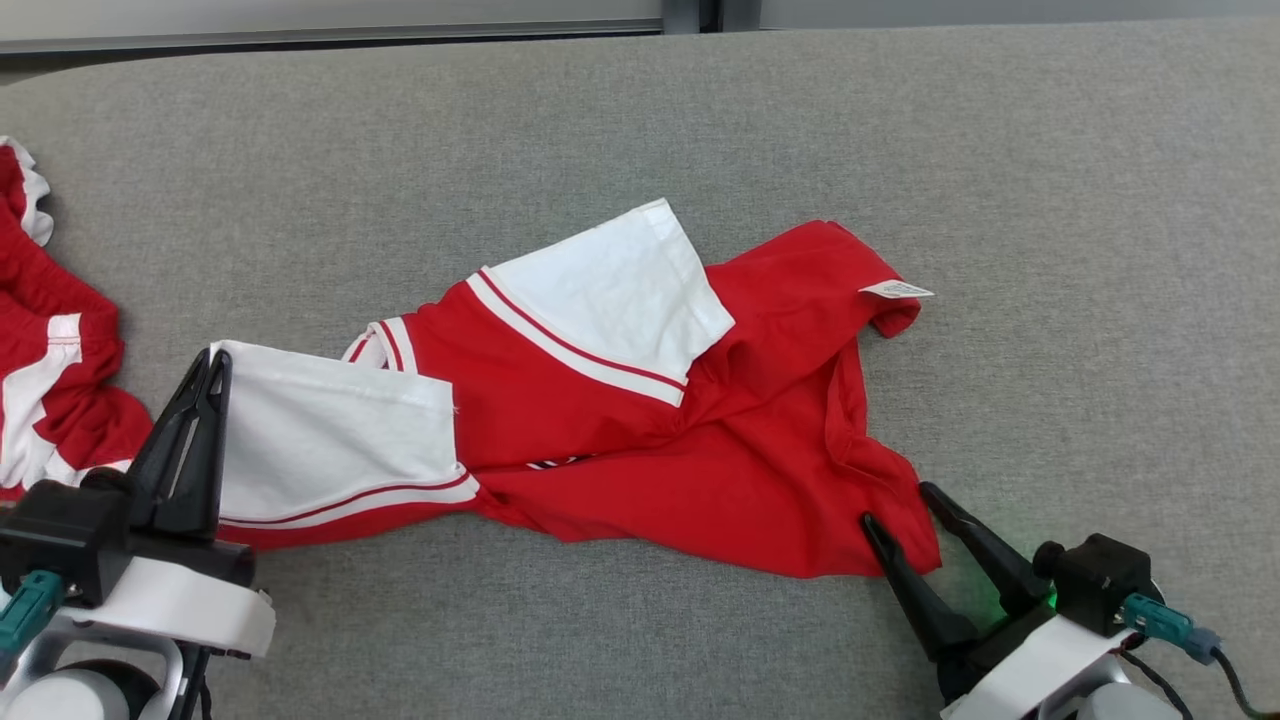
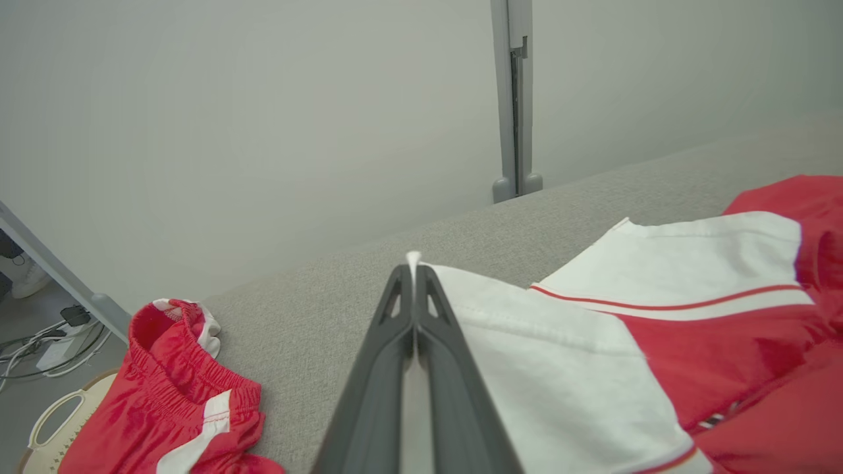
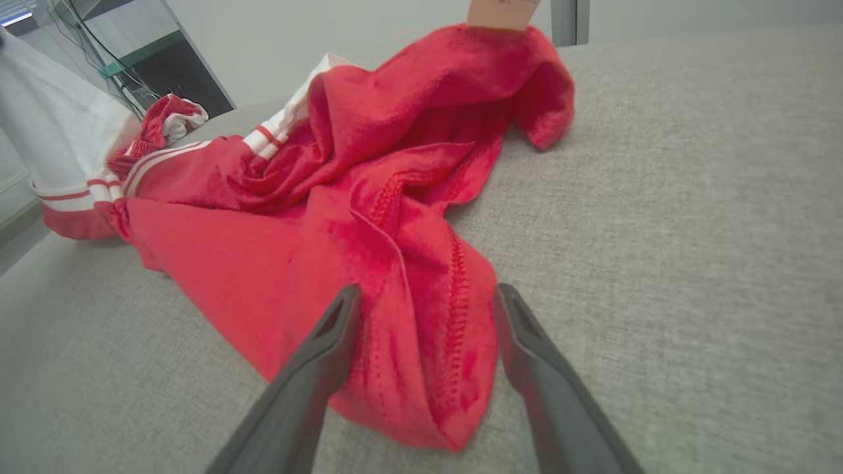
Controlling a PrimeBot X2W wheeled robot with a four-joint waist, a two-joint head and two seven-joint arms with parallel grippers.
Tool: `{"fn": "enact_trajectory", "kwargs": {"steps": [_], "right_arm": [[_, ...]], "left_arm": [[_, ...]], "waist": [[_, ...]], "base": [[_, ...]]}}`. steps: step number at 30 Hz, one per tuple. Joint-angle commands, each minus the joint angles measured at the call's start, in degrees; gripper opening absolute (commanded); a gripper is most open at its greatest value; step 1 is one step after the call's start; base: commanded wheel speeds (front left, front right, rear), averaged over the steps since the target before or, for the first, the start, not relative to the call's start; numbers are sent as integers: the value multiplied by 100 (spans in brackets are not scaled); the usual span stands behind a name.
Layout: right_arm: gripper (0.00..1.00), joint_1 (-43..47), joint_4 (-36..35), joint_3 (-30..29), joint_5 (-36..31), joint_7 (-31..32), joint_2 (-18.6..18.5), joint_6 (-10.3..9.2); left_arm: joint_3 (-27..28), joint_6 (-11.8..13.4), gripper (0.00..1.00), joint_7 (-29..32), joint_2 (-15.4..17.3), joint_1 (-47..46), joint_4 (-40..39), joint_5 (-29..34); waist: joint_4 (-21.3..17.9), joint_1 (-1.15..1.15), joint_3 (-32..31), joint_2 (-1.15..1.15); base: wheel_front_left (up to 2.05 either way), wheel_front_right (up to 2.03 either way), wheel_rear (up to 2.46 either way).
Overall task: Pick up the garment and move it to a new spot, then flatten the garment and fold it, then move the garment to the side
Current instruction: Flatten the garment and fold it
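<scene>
The shirt (image 1: 640, 450) lies crumpled on the bench (image 1: 700, 120), stretched between my two sets of jaws. My left jaws are pressed together on the outer edge of a white sleeve (image 1: 320, 440). My right jaws stand wide, one finger on each side of the red hem (image 3: 428, 368) corner, not yet closed on it.

My worry is the left grip. It holds only a thin strip at the very tips, so I judge a pull could drag the sleeve free. On the right, the cloth between the fingers is bunched in layers. Closing there might catch just the top fold, or pinch the bench cover beneath. If only one side holds when I lift, the shirt would hang twisted and not spread. The shorts (image 1: 50, 390) sit just beyond my left jaws and could snag on a wide swing.

The left wrist view shows a sliver of white poking past the shut tips, proof of how little is held. The right wrist view shows the stitched hem folded over itself. The head view gives the whole lie, with the tag (image 1: 897, 290) at the far end.
</scene>
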Motion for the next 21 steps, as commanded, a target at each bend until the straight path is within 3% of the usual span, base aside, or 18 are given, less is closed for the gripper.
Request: {"fn": "enact_trajectory", "kwargs": {"steps": [1,2,3,4,11,21], "right_arm": [[55,-147,64,199,175,40,-128,-2],[37,-198,96,295,251,46,-187,-2],[8,-242,133,383,300,46,-251,-2],[0,-281,161,454,365,42,-305,-2],[0,-580,-100,291,939,-23,-693,-2],[0,-171,-1508,-1009,2097,-25,-1659,-2]], "left_arm": [[40,54,0,-69,-7,94,-59,-38],[45,65,0,-102,-27,135,-78,-61],[51,73,0,-127,-48,153,-89,-88],[55,74,0,-165,-58,158,-104,-103],[-69,-118,0,-482,-43,-180,-221,-82],[-58,-560,0,-425,96,-862,-1126,-592]], "waist": [[62,0,18,0],[80,0,22,0],[93,0,26,0],[98,0,33,0],[-107,0,21,0],[-519,0,-184,0]], "base": [[0,0,0],[0,0,0],[0,0,0],[0,0,0],[0,0,0],[0,0,0]]}}
